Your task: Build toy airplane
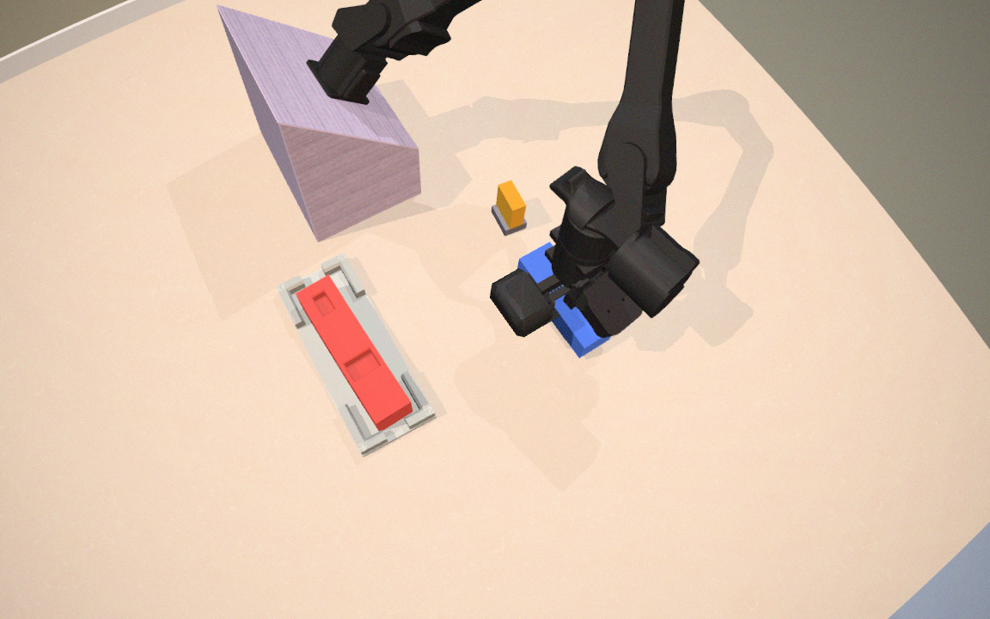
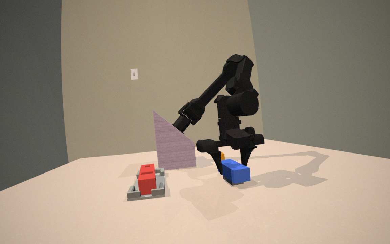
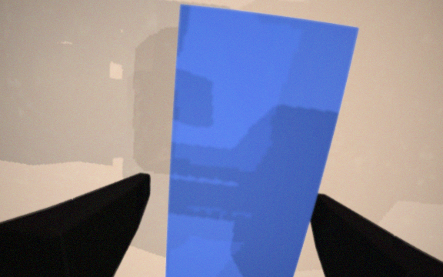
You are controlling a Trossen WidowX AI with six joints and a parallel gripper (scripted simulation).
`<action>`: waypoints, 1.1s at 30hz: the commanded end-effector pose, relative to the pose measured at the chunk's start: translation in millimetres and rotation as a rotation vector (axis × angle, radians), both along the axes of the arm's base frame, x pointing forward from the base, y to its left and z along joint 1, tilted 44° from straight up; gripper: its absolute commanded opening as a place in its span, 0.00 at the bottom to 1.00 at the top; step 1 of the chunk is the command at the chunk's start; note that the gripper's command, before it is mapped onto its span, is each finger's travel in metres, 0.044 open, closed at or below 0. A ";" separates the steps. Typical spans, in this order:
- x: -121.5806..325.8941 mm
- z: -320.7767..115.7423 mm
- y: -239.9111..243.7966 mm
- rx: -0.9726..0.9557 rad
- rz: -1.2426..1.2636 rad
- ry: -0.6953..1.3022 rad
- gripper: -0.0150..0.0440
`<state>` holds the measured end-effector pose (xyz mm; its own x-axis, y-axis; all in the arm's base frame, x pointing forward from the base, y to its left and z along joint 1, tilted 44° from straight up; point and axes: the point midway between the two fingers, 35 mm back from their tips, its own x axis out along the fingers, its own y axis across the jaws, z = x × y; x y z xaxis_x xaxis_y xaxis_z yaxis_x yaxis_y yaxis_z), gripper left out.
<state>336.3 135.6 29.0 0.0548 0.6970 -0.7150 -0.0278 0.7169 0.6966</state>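
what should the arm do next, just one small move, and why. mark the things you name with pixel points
Probably finish closing the gripper (image 1: 559, 296) (image 2: 232, 169) (image 3: 231, 194) on the blue wing (image 1: 582, 326) (image 2: 235, 171) (image 3: 244, 127), keeping it level. The fingers straddle the wing's middle, and the wrist view shows a gap on its left side. The red fuselage (image 1: 345, 331) (image 2: 146, 182) lies in the cradle (image 1: 394, 339) (image 2: 160, 183) with both sockets vacant.
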 end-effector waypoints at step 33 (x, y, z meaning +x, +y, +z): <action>3.0 31.6 -36.9 -0.016 0.003 0.005 0.25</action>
<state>336.4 106.8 49.8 0.0358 0.6895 -0.7234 -0.0155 0.7241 0.6895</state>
